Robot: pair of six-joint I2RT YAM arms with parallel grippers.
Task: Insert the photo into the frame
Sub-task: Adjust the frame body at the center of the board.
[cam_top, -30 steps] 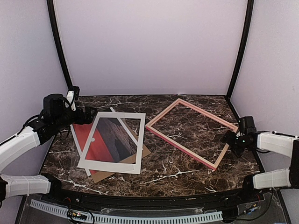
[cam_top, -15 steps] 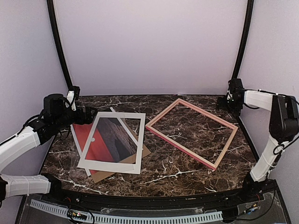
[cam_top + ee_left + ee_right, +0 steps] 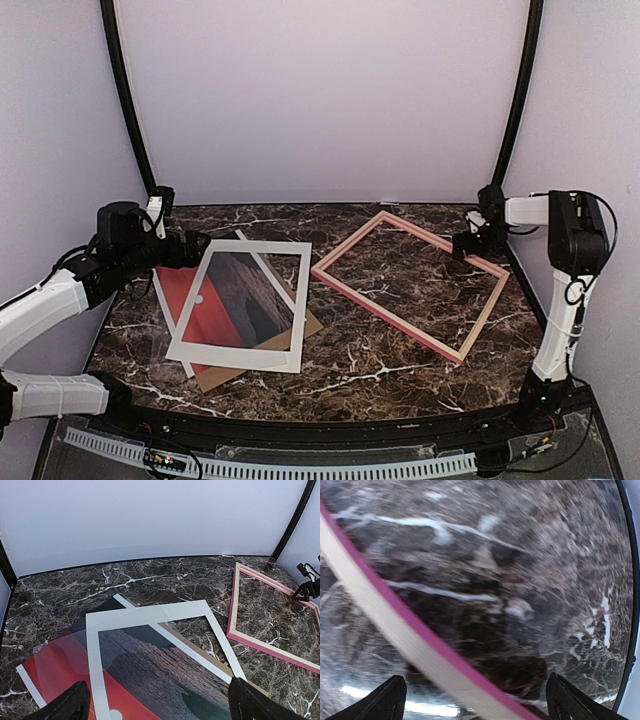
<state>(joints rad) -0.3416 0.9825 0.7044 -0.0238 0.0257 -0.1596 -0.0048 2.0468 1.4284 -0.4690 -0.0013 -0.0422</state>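
Top external, right end effector (image 3: 463,244) shifted over frame (image 3: 385,313)

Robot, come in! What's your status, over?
Both open: left claw by the photo, right claw over the frame. Photo outside the frame. In the way: white mat lying on top of it.

The table (image 3: 400,350) looked like dark brown marble with white veins, polished and a little glossy. The frame (image 3: 385,315) was of wood, painted pink outside and bare and pale inside. The photo (image 3: 205,310) seemed a smooth print. The white mat (image 3: 235,355) looked like matt cardboard, and the backing board (image 3: 215,378) like plain brown card.
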